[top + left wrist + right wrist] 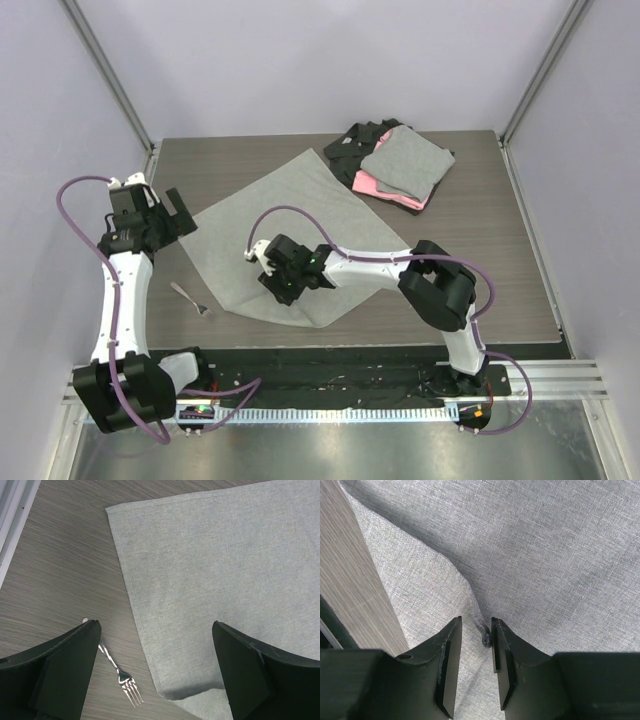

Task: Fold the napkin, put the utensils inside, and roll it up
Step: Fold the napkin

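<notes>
The light-grey napkin (290,215) lies flat on the wooden table, turned like a diamond. Its near corner is folded over onto the cloth (220,705). My right gripper (278,280) is low over that near part. In the right wrist view its jaws (476,622) stand a little apart, and the tip of the cloth corner (485,636) rests against the right finger, with no pinch. My left gripper (155,624) hangs wide open above the napkin's left edge (215,565). A small silver fork (120,677) lies on bare wood left of the napkin (188,298).
At the back right sits a stack of folded cloths (400,165), grey on pink on black. Grey walls and metal posts close in the table (500,260). A black strip (330,365) runs along the near edge by the arm bases.
</notes>
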Controlling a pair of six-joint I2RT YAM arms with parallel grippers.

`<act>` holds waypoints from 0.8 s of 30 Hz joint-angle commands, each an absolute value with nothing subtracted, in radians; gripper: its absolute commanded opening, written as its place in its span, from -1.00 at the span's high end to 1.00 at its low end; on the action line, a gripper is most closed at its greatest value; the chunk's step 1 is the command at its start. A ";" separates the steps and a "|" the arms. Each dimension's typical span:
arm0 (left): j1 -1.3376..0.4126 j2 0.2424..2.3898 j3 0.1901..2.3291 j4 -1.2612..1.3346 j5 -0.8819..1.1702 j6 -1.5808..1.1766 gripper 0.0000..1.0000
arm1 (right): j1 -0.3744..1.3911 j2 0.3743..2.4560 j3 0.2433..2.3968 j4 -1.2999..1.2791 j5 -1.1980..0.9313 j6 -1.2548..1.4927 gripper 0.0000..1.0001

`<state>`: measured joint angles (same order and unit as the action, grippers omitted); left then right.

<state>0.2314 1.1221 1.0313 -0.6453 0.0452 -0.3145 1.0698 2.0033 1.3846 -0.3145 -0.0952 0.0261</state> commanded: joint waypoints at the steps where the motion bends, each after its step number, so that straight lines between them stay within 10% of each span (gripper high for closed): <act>1: 0.233 1.118 1.029 -0.617 0.048 -0.325 -1.00 | 1.065 2.006 1.381 -0.285 -0.069 0.005 0.30; 13: 0.235 1.120 1.028 -0.615 0.051 -0.325 -1.00 | 1.040 1.985 1.442 -0.317 0.038 -0.018 0.91; 24: 0.233 1.163 1.023 -0.607 0.095 -0.334 -1.00 | 0.893 2.132 1.708 -0.406 0.144 -0.064 0.98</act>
